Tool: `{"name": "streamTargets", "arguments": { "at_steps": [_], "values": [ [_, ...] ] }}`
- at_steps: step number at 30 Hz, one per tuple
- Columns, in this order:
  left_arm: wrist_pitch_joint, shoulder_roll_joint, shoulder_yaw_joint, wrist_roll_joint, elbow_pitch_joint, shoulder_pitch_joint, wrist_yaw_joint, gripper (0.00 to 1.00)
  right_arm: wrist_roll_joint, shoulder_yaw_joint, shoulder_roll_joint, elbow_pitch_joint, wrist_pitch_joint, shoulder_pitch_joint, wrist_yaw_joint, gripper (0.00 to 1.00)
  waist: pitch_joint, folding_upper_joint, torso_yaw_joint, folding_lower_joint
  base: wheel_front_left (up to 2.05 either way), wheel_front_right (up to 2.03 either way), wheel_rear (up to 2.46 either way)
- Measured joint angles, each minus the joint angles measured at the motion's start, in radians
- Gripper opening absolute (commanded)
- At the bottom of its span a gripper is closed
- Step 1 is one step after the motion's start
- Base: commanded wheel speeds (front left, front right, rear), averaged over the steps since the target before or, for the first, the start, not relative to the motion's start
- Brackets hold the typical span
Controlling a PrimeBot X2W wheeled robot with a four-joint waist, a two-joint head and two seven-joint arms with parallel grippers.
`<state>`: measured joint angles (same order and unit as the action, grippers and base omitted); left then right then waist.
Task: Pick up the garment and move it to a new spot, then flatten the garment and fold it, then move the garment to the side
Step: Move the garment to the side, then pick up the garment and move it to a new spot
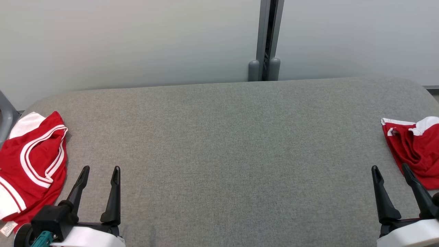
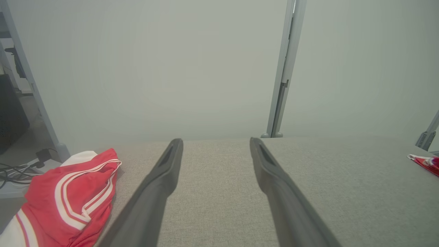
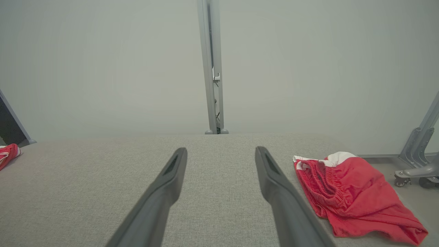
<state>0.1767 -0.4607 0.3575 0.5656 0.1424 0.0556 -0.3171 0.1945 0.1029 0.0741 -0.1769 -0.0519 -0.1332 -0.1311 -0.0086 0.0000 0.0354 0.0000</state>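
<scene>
Crumpled red mesh garment with white waistband: lying flat, just right of right gripper. Outer finger crossing its edge in head view; touching or apart, cannot tell. Red garment with white stripes: lying just left of left gripper, apart from fingers. Both grippers: fingers spread wide, nothing held, positioned over grey fabric-covered table. Grey upright post: far ahead, between grippers.

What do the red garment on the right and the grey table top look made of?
The right red garment is likely a thin synthetic knit, matte: it crumples softly and has a gathered elastic waistband. The table top has a grey woven fabric cover, matte, with a fine speckled weave; what is underneath is hidden.
</scene>
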Motion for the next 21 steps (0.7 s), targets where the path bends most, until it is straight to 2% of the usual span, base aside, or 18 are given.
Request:
{"name": "streamTargets", "arguments": {
  "at_steps": [21],
  "values": [
    [-0.014, 0.005, 0.016, 0.000, 0.001, -0.006, -0.018, 1.00, 0.001, 0.010, -0.008, -0.019, -0.005, -0.002, 0.000, 1.00, 0.009, 0.0000, 0.002, 0.0000, 0.00, 0.00, 0.00]
  ]
}}
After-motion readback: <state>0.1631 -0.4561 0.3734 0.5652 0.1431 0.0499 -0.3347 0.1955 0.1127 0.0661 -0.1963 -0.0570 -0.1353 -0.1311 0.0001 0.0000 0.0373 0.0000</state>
